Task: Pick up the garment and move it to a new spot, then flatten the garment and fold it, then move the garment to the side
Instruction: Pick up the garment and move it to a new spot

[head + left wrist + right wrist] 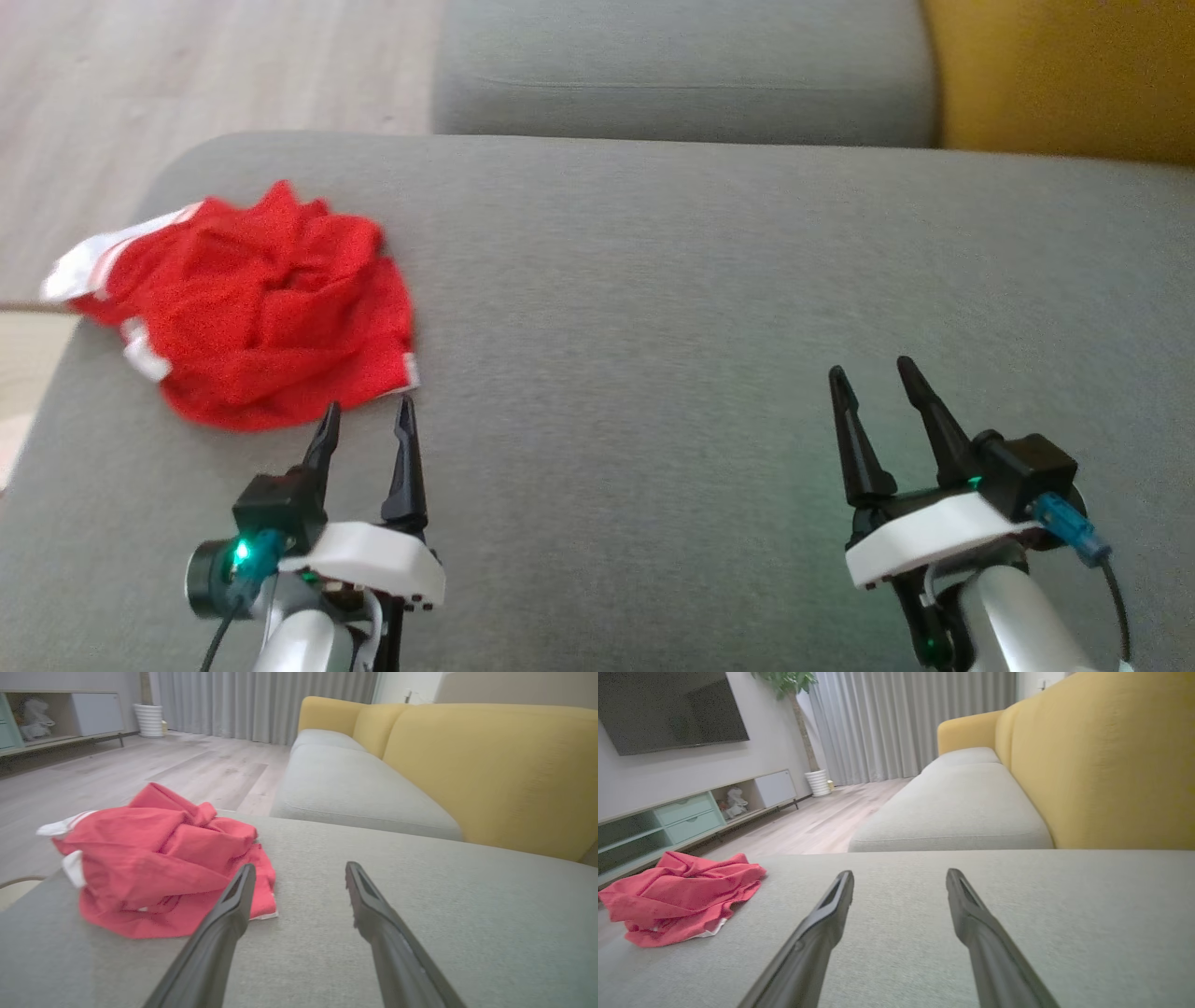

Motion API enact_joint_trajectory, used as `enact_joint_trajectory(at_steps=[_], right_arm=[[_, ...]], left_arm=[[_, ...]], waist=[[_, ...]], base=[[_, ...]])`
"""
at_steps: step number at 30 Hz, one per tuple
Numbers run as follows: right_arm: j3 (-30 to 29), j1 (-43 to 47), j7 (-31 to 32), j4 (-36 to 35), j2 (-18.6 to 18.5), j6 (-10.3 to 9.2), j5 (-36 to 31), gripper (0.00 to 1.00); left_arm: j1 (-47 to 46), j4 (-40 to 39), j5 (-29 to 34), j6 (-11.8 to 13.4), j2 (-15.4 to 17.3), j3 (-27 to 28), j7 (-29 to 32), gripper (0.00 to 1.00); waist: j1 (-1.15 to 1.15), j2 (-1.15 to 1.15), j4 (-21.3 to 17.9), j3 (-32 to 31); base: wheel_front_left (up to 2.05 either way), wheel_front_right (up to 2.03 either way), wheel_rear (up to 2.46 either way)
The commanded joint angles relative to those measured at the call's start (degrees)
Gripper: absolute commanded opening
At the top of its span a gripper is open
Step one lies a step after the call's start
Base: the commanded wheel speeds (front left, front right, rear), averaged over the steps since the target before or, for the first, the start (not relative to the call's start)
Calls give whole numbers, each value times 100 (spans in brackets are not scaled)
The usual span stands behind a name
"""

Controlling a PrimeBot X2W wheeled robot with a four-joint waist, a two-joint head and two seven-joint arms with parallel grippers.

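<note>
A red garment (257,308) with white trim lies crumpled near the left end of the grey sofa cushion (709,299); one white-edged corner hangs past the cushion's left edge. My left gripper (366,415) is open just in front of the garment's near edge, fingers apart and holding nothing. The left wrist view has the garment (159,863) ahead and to the left of the left gripper (299,873). My right gripper (873,373) is open over bare cushion far to the right. In the right wrist view the garment (682,896) lies far left of the right gripper (900,877).
A second grey seat cushion (681,75) lies beyond, with a yellow backrest (1064,75) at the right. Pale wood floor (187,75) runs past the cushion's left edge. A low TV cabinet (691,812), a dark screen (668,709) and grey curtains (915,718) stand across the room.
</note>
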Motion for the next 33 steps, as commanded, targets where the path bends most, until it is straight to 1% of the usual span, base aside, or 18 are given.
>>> enact_joint_trajectory(at_steps=[1, 6, 7, 9, 13, 18, 26, 31, 33], right_arm=[[158, -213, -86, -160, -9, -5, 9, 100], [314, -176, -107, -128, -9, -5, 66, 100], [366, -159, -115, -110, -9, -5, 73, 100], [396, -137, -126, -88, -9, -5, 96, 100], [467, -98, -147, -41, -9, -5, 183, 100], [600, -87, -176, 23, -9, -5, 268, 100], [696, -121, -209, 99, -9, -5, 305, 100], [692, -120, -232, 185, -9, -5, 335, 100], [673, -116, -243, 190, -9, -5, 350, 100]], left_arm=[[-176, -215, 46, 6, 8, 223, -70, 100], [-85, -284, 55, 10, 8, 360, -70, 100], [-36, -280, 78, 0, 8, 415, -70, 100], [14, -281, 109, -19, 8, 473, -70, 100], [112, -308, 158, -44, 7, 585, -70, 100], [240, -373, 222, -51, 7, 703, -70, 100], [339, -484, 254, -36, 7, 820, -70, 100], [306, -516, 267, -22, 7, 879, -70, 100], [295, -513, 243, 2, 7, 987, -70, 100]], waist=[[0, 0, 354, -86], [0, 0, 845, -158], [0, 0, 1040, -199], [0, 0, 1225, -251], [0, 0, 1541, -327], [0, 0, 1815, -375], [0, 0, 1916, -336], [0, 0, 1891, -354], [0, 0, 1823, -329]], base=[[0, 0, 0], [0, 0, 0], [0, 0, 0], [0, 0, 0], [0, 0, 0], [0, 0, 0], [0, 0, 0], [0, 0, 0], [0, 0, 0]])
